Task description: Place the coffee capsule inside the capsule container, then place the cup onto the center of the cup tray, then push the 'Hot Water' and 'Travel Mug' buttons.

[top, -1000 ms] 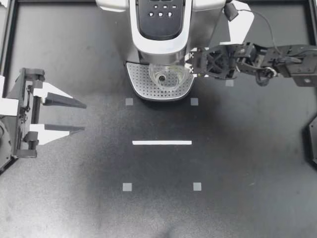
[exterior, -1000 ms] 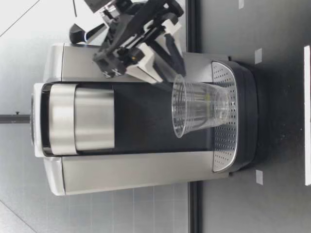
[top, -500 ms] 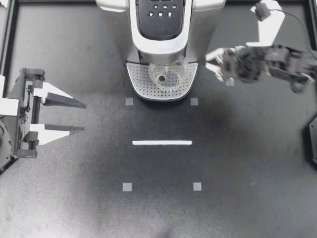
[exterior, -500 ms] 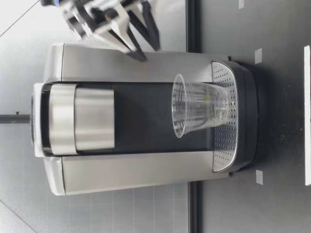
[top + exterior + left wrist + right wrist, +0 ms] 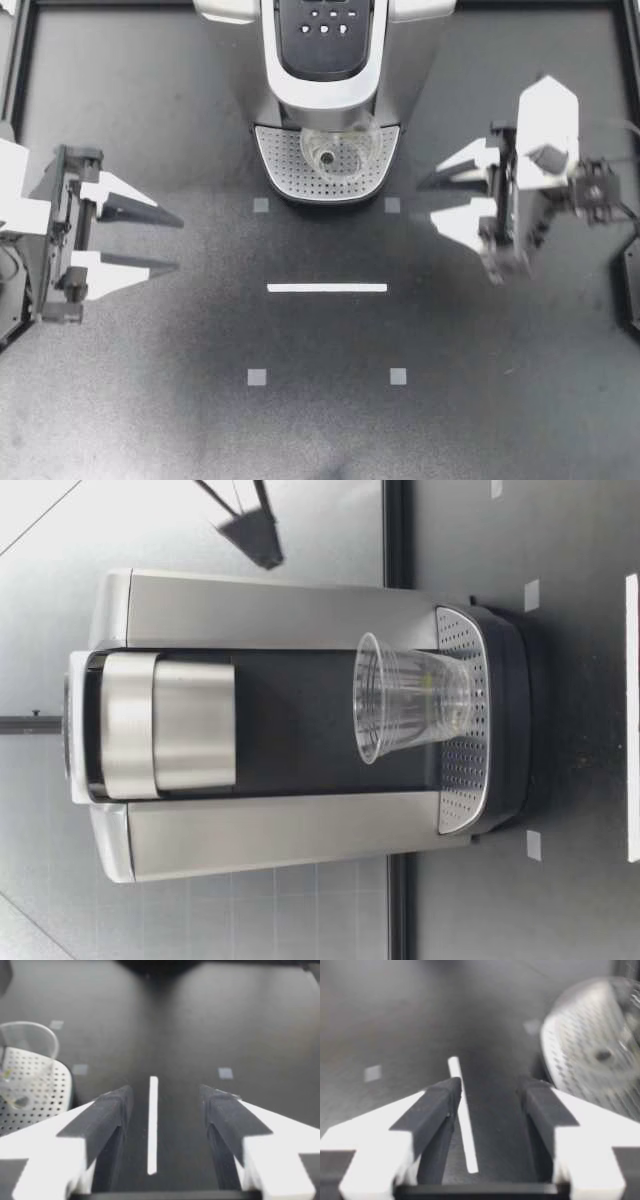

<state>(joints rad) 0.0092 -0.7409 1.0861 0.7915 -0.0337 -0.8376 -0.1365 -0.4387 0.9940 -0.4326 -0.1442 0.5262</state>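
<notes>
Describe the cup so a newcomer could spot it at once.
Find the big silver coffee machine. At its foot lies a perforated cup tray, and the cup stands upright on it. It is the only clear plastic thing there.

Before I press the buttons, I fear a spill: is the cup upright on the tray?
Upright. The cup stands base-down on the cup tray, its open rim upward.

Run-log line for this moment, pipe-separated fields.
cup upright on cup tray | left gripper open, empty | right gripper open, empty, apart from coffee machine
</notes>
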